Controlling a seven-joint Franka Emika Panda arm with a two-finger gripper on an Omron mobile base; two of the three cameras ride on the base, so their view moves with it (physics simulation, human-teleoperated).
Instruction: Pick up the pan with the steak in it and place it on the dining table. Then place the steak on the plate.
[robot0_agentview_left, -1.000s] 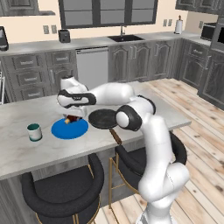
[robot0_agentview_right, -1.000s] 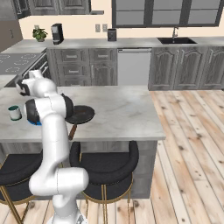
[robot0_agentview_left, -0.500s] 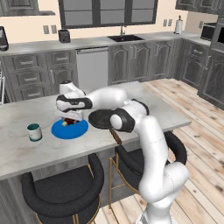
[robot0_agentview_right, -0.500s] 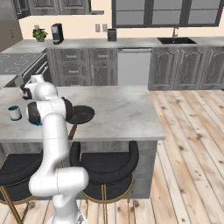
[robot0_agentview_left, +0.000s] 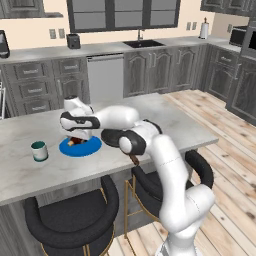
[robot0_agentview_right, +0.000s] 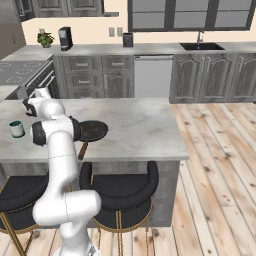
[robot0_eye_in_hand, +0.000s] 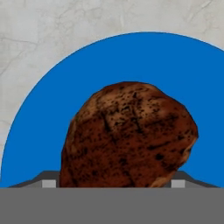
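Now, from the left base view, the gripper (robot0_agentview_left: 76, 138) hangs low over the plate (robot0_agentview_left: 91, 148) on the dining table (robot0_agentview_left: 60, 165), the steak (robot0_agentview_left: 74, 141) under it, the pan (robot0_agentview_left: 113, 136) just beside the plate and a mug (robot0_agentview_left: 39, 151) further left. Over on the right base view, the pan (robot0_agentview_right: 93, 131) sits on the marble, handle poking off the near edge. Down the hand view, the steak (robot0_eye_in_hand: 129, 135) lies between widely parted fingers (robot0_eye_in_hand: 49, 183), against the blue plate (robot0_eye_in_hand: 175, 70); whether they grip it, I cannot tell.
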